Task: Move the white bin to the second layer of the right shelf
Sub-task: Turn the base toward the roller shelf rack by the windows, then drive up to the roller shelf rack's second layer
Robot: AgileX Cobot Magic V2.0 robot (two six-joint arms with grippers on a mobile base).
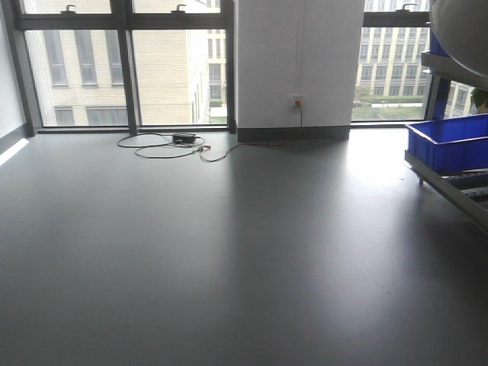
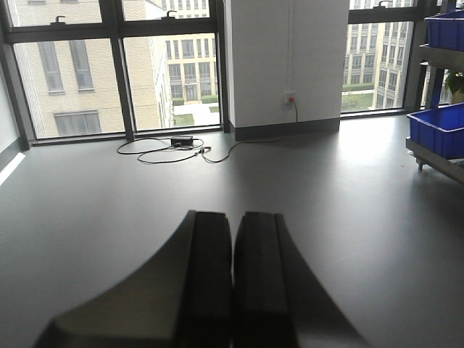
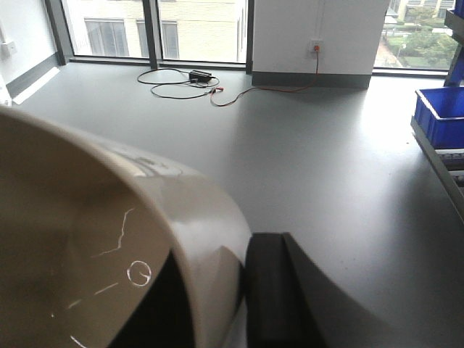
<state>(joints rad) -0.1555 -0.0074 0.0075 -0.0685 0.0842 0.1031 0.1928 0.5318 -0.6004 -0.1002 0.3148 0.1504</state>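
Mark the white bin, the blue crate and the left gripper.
white bin [image 3: 145, 210]: right wrist view, on its glossy wall.
blue crate [image 1: 450, 152]: front view, on its side wall.
left gripper [image 2: 233, 217]: left wrist view, between the closed fingertips.

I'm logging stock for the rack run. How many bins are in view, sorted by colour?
white bin: 1
blue bins: 2, the lower blue bin and the upper blue bin
Total: 3
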